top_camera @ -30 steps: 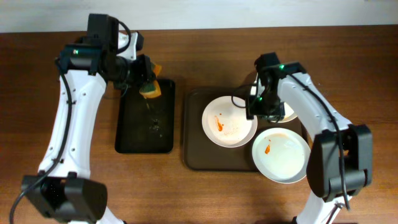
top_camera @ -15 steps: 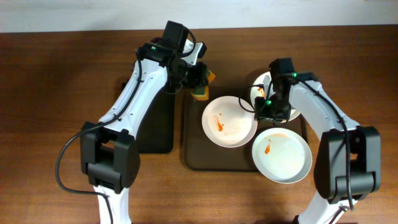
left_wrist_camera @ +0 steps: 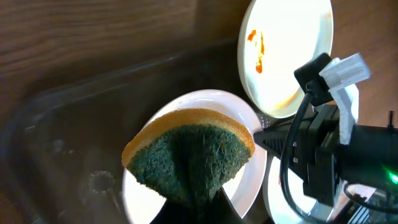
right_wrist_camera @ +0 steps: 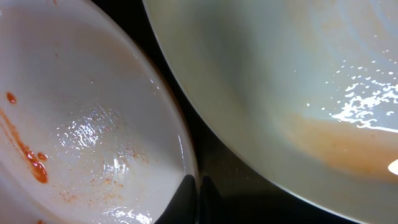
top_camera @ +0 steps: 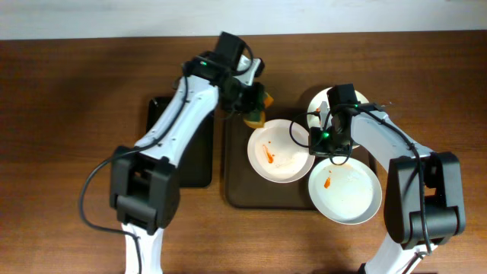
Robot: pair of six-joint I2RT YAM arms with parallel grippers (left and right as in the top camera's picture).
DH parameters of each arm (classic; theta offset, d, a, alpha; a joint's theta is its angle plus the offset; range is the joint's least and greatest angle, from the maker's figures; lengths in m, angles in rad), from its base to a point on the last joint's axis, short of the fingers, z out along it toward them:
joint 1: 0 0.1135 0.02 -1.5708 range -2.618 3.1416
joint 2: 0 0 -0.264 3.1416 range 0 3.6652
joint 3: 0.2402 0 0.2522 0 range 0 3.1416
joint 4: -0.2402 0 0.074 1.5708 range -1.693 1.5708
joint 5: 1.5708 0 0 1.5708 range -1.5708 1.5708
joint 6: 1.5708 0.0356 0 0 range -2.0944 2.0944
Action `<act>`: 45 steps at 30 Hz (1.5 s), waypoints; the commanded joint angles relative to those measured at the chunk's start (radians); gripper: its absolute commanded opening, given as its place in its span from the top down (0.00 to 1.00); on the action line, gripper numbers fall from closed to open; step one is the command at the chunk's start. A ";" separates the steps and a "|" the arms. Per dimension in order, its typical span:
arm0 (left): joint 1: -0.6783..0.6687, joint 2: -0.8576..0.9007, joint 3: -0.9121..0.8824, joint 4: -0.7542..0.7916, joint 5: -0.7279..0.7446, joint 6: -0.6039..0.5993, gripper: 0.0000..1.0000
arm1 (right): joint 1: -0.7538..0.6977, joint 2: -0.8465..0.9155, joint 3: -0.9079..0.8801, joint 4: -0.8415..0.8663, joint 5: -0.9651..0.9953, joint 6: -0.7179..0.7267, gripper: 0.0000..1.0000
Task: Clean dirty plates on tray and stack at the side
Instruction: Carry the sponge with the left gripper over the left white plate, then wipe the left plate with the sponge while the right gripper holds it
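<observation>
Three white plates lie on the brown tray [top_camera: 236,181]. The middle plate [top_camera: 280,152] carries a red smear, as does the front right plate [top_camera: 344,192]; the back right plate [top_camera: 326,100] is partly hidden by my right arm. My left gripper [top_camera: 253,106] is shut on a green and yellow sponge [top_camera: 256,101], held just above the far rim of the middle plate. In the left wrist view the sponge [left_wrist_camera: 189,155] hangs over that plate [left_wrist_camera: 245,177]. My right gripper [top_camera: 320,141] is shut on the middle plate's right rim; its fingertips [right_wrist_camera: 186,199] pinch the rim of the smeared plate [right_wrist_camera: 93,124].
A black tray [top_camera: 199,164] lies left of the brown tray, partly under my left arm. Beside the pinched rim, another plate [right_wrist_camera: 298,81] with an orange stain sits close by. Bare wooden table [top_camera: 61,152] surrounds both trays.
My left arm swung right from the black tray, carrying the sponge to the middle plate. My right gripper shifted down and shut on that plate's rim.
</observation>
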State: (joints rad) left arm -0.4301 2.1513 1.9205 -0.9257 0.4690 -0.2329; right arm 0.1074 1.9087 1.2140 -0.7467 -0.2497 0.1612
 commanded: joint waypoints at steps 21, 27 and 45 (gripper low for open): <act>-0.097 0.190 -0.009 0.069 0.384 -0.172 1.00 | 0.003 -0.002 -0.006 -0.005 -0.013 0.016 0.96; -0.102 0.207 -0.009 0.096 0.383 -0.151 1.00 | 0.003 -0.002 -0.006 -0.004 -0.029 0.015 0.96; -0.118 0.229 -0.186 0.237 0.488 -0.014 1.00 | 0.003 -0.002 -0.006 -0.004 -0.032 0.016 0.96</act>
State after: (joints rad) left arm -0.5320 2.3573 1.7550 -0.6941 0.9180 -0.2901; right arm 0.1074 1.9087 1.2133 -0.7509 -0.2684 0.1768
